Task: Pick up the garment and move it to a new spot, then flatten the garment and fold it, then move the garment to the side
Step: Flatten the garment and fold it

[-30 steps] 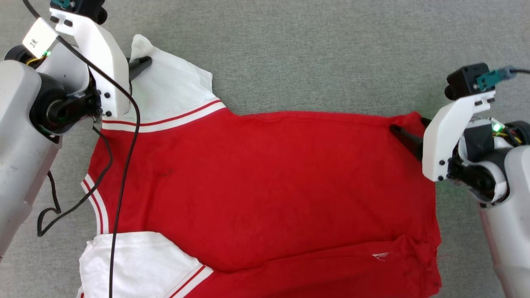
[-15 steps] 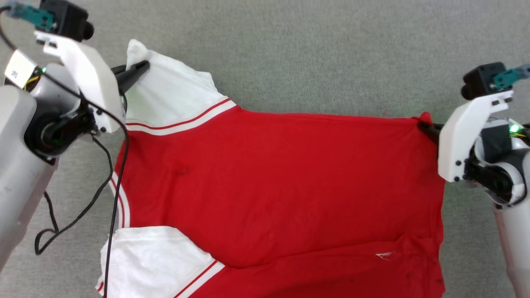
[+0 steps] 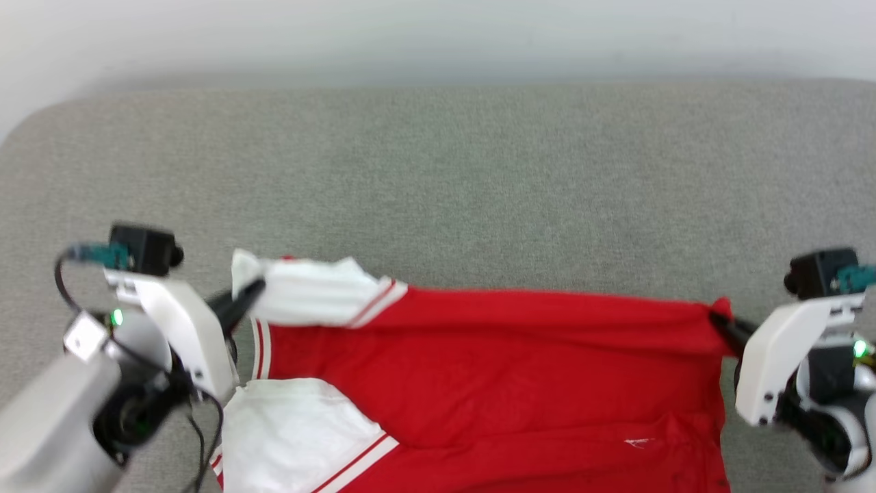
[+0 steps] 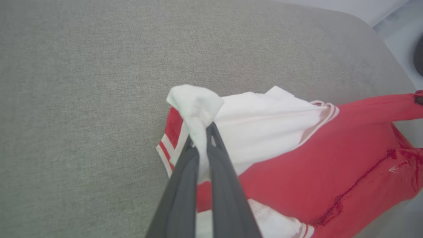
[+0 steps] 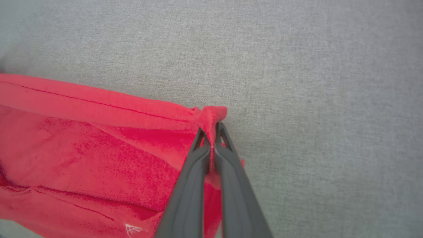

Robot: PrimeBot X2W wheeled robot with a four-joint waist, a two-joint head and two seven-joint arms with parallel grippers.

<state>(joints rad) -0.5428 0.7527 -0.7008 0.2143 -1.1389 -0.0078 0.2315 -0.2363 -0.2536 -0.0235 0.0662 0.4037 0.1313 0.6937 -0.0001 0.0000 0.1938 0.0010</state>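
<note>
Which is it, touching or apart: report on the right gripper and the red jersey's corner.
Touching. The right wrist view shows the right gripper shut on the red jersey, a bunched red corner pinched between its two dark fingers.

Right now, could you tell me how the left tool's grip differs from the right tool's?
The left tool pinches a white sleeve; the right tool pinches a red corner. A fat wad of cloth bulges past the left tool's tips; only a small nub passes the right tool's. Both are shut on the jersey, its edge stretched between them.
</note>
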